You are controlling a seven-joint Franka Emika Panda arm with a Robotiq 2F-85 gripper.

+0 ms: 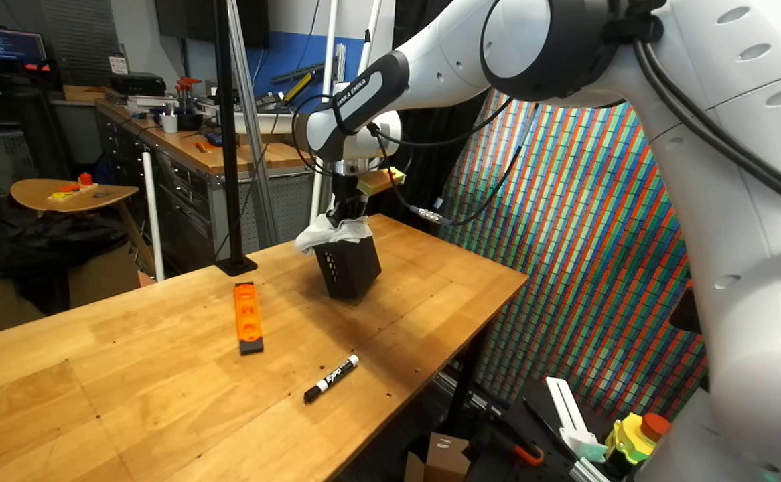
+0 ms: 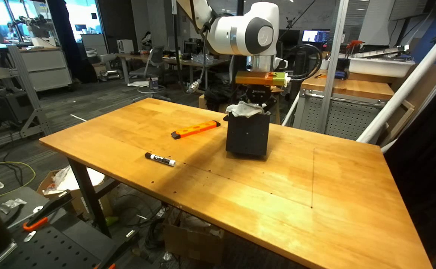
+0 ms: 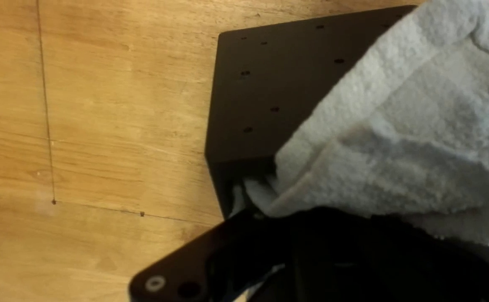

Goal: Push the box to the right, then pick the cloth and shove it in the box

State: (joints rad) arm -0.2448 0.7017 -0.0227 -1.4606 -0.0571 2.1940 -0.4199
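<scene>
The black box (image 1: 353, 271) stands on the wooden table, and its flat side faces the camera in an exterior view (image 2: 247, 135). Whitish cloth (image 3: 399, 138) lies bunched over the box's mouth, partly tucked inside and partly draped over the rim; in an exterior view a fold of the cloth (image 1: 320, 235) hangs out past one side. My gripper (image 1: 346, 211) points down from above into the cloth at the opening. Its jaws are shut, with the fingertips buried in cloth and box. Whether any cloth is pinched between them cannot be seen.
An orange level (image 1: 248, 314) and a black-and-white marker (image 1: 331, 379) lie on the table (image 2: 337, 194) apart from the box. A black post (image 1: 235, 266) is mounted at the table's edge. A cable (image 1: 491, 201) loops beside the arm.
</scene>
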